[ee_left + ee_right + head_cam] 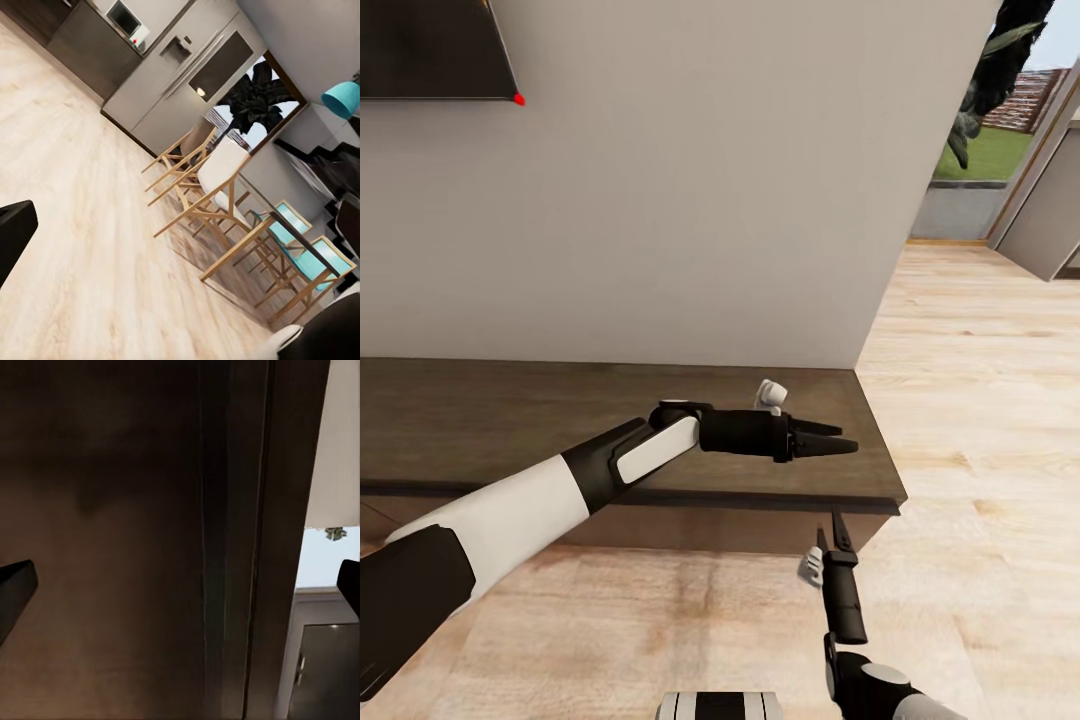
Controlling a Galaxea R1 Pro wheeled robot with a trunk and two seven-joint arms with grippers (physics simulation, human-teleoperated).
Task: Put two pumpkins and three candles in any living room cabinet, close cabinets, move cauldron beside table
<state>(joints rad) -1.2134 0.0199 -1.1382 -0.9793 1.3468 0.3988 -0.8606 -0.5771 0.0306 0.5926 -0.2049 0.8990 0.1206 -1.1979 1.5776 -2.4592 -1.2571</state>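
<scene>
Only the right gripper faces the cabinet [480,420]: left gripper [840,437] spread, empty; right gripper [832,535] spread, front hidden below.

We see a plain grey wall [690,200] ahead, with the corner of a black screen [430,45] mounted high at the left; the floor [980,400] is made of light wood planks; past the wall's edge a glass opening [1000,130] shows green grass and a dark plant. In the left wrist view we see a dining table [255,202] with wooden chairs [187,154], 2 of them with turquoise seats; behind stand a steel fridge [187,67], a microwave [124,16] and a turquoise lamp [343,97].
</scene>
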